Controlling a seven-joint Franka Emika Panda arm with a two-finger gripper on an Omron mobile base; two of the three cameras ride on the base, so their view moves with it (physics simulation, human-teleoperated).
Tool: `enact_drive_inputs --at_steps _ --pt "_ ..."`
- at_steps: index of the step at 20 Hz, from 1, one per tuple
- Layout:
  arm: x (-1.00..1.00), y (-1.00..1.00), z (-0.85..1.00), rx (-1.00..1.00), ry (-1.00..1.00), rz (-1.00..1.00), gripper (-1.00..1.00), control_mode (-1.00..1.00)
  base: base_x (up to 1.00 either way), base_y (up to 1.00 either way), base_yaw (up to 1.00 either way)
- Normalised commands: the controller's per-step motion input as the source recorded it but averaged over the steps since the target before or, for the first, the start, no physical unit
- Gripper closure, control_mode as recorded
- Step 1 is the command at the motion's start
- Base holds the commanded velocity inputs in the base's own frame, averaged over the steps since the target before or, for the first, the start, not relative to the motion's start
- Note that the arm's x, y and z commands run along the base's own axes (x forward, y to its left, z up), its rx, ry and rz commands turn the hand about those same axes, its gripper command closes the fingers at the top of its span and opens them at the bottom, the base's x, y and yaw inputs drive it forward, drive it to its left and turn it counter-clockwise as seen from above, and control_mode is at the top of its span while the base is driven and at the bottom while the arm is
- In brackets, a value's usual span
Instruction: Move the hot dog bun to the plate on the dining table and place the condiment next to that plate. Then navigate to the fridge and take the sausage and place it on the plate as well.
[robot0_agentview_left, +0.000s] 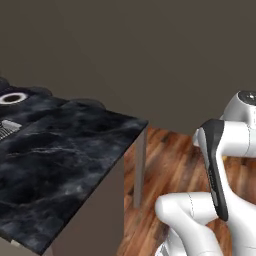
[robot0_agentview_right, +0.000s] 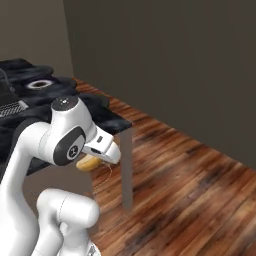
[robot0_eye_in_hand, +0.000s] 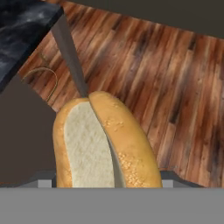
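Pincer: in my hand view the hot dog bun (robot0_eye_in_hand: 105, 142) stands right in front of the camera and rises from the bottom edge where the finger tips are; the tips themselves show on either side of it. I read the pincer (robot0_agentview_right: 92, 161) as closed on the bun, jaws spread wide around it.
Bun, look: split bun, pale cut face on the left half, golden crust with seeds on the right half, a slit running between the two.
Bun, place: held in the air at the end of the arm, over the wooden floor (robot0_eye_in_hand: 175, 74), beside the corner of the dark marble counter (robot0_eye_in_hand: 22, 26). It touches neither.
Bun, right base view: I see a tan end of it poking out under the white wrist, just off the counter (robot0_agentview_right: 107, 117) edge.
Arm: folded tight over the base; white links with dark joint caps fill the lower left of the right base view and the lower right of the left base view.
Counter: black marble top (robot0_agentview_left: 65, 150) on a thin grey leg (robot0_agentview_left: 140, 165); corner points toward the floor area.
On the counter: a pale ring in a dark item (robot0_agentview_left: 12, 97) at the far left, and a small grey ribbed object (robot0_agentview_left: 7, 129) near it. I cannot tell what either is.
Floor: brown planks (robot0_agentview_right: 190, 190), running to a plain grey-brown wall (robot0_agentview_right: 165, 60).
Loose detail: a thin curved wire-like line (robot0_eye_in_hand: 46, 76) below the counter edge in my hand view; identity unclear.
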Motion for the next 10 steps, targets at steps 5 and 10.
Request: enact_drive_inputs --at_steps 5,10 --pt "0.00 0.00 0.00 0.00 0.00 0.00 1.00 1.00 0.52 -1.00 0.22" --pt "0.00 0.00 0.00 0.00 0.00 0.00 1.00 1.00 0.64 -0.94 0.23"
